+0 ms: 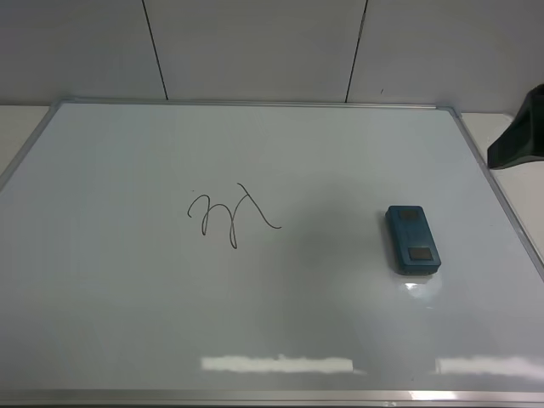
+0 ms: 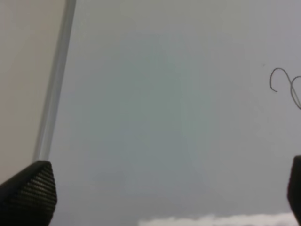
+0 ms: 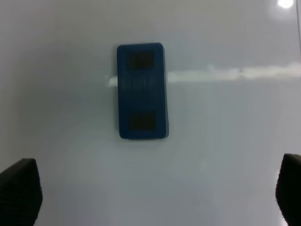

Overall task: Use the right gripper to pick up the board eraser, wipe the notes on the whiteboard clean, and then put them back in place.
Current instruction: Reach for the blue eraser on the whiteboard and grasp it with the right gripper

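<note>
The whiteboard lies flat and fills most of the exterior high view. The notes, a small black looping scribble, sit left of its middle. The teal-blue board eraser lies flat on the board to the right, apart from the notes. In the right wrist view my right gripper is open and empty, its fingertips wide apart, with the eraser ahead of them, untouched. My left gripper is open and empty over the board's left part, with the notes at that view's edge.
A black part of the right arm juts in at the right edge, beyond the board's silver frame. A tiled surface lies behind the board. The frame also shows in the left wrist view.
</note>
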Robot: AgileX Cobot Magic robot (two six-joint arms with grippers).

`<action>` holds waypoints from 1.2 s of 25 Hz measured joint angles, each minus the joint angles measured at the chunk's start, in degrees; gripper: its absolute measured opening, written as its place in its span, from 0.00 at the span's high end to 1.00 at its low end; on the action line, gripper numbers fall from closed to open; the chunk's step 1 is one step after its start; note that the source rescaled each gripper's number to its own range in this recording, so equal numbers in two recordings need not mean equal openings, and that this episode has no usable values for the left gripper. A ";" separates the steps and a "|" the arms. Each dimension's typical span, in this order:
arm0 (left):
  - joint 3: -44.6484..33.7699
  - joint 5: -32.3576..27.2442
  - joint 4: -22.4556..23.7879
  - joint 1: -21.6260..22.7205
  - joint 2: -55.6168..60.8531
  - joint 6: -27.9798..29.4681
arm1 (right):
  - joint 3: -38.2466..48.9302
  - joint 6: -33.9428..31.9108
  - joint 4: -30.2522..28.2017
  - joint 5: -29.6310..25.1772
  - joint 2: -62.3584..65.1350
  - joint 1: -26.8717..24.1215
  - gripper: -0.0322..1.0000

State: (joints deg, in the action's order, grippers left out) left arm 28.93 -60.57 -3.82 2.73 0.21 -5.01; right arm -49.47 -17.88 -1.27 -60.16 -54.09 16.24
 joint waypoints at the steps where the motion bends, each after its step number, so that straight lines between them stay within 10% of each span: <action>1: 0.00 0.00 0.00 0.00 0.00 0.00 | -0.13 -1.04 -0.22 0.00 -1.30 0.74 0.00; 30: 0.00 0.00 0.00 0.00 0.00 0.00 | -0.51 -4.26 -0.98 6.27 -21.47 2.29 0.00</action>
State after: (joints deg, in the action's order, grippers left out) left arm 28.93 -60.57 -3.82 2.73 0.21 -5.01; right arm -49.98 -22.14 -2.25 -53.89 -75.55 18.53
